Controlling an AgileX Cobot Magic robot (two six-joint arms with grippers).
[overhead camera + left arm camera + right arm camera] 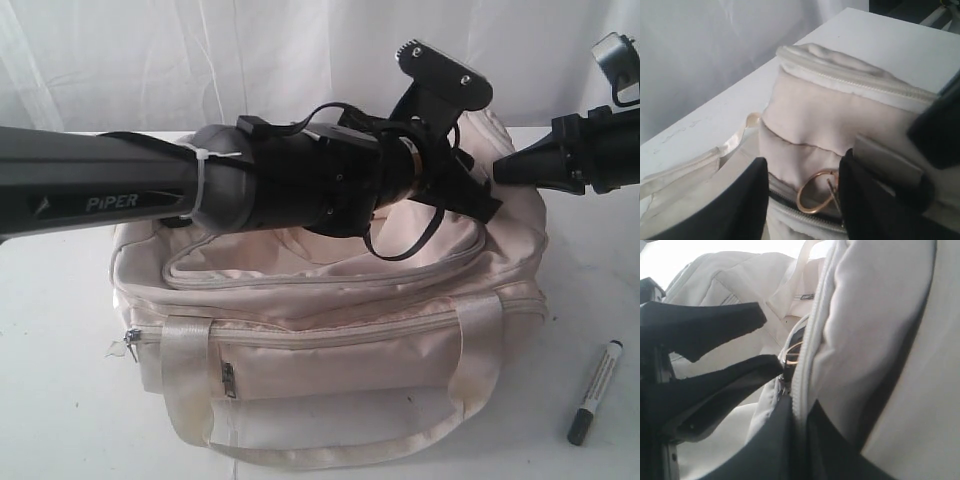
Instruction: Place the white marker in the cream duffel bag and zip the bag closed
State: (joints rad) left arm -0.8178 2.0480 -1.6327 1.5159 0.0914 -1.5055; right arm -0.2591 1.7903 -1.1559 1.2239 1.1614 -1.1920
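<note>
Left fingers (pixel 740 210) gape around the zipper ring (pixel 815 197); right fingers (pixel 775 450) pinch the cream duffel bag (pixel 330 330); white marker (pixel 596 392) at its four o'clock.

exterior: front, above, whole cream duffel bag (pixel 330 330) | wrists: both very close, sharing its zipper ring (pixel 799 196)

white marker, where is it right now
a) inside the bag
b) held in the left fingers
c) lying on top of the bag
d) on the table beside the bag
d: the white marker lies on the table, off to one side of the cream duffel bag and not touching it.
</note>
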